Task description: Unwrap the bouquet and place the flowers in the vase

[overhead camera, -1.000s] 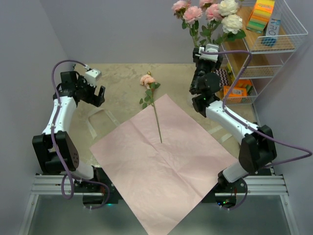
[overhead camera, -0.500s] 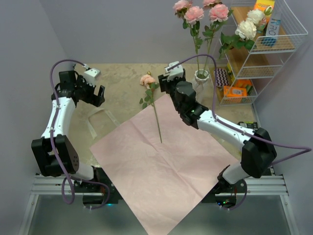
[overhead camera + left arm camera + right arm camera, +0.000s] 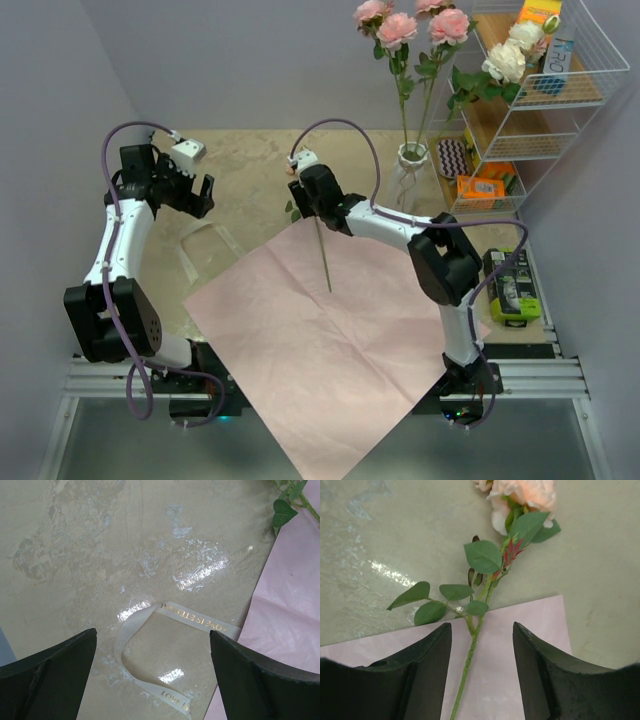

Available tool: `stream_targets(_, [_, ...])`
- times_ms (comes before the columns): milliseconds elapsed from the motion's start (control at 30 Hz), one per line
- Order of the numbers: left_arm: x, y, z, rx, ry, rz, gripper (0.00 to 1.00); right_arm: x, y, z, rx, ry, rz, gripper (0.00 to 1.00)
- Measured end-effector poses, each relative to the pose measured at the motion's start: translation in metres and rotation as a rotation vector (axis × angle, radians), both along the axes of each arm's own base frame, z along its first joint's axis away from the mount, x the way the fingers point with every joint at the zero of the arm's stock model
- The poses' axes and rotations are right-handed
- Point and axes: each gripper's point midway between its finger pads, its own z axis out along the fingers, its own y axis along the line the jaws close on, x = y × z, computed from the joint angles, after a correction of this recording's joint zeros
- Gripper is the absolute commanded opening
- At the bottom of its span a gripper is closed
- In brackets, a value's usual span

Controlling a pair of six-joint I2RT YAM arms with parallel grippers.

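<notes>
Since one rose point(image 3: 487, 592) is lying half on the paper point(image 3: 330, 340), well apart from the vase point(image 3: 410, 165), the right tool point(image 3: 481, 630) is hovering spread astride its stem, ready to pinch; the left tool point(image 3: 152, 632) is hanging spread over the ribbon point(image 3: 195, 619).

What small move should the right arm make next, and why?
Probably lower the right gripper and close on the stem: it runs between the open jaws, and this rose lies partly on the pink paper, not yet in the vase.
</notes>
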Motion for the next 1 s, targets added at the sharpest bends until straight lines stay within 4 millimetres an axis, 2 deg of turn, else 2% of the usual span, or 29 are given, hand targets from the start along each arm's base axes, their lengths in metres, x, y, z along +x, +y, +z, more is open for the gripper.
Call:
stream_targets(133, [0.0, 0.0, 0.0, 0.002, -0.001, 0.001, 0.99, 0.001, 0.0, -0.037, -0.019, 0.086, -0.014, 0.52])
stream_targets(400, [-0.001, 0.002, -0.003, 0.009, 0.006, 0.009, 1.0, 0.008, 0.001, -0.065, 0.01, 0.169, -0.034, 0.51])
stream_targets(700, [0.0, 0.003, -0.003, 0.013, 0.003, 0.011, 0.99, 0.013, -0.002, -0.083, 0.023, 0.224, -0.039, 0.48])
stream_targets(1000, [0.0, 0.004, -0.003, 0.021, 0.0, 0.01, 0.99, 0.007, 0.001, -0.09, 0.056, 0.259, -0.043, 0.49])
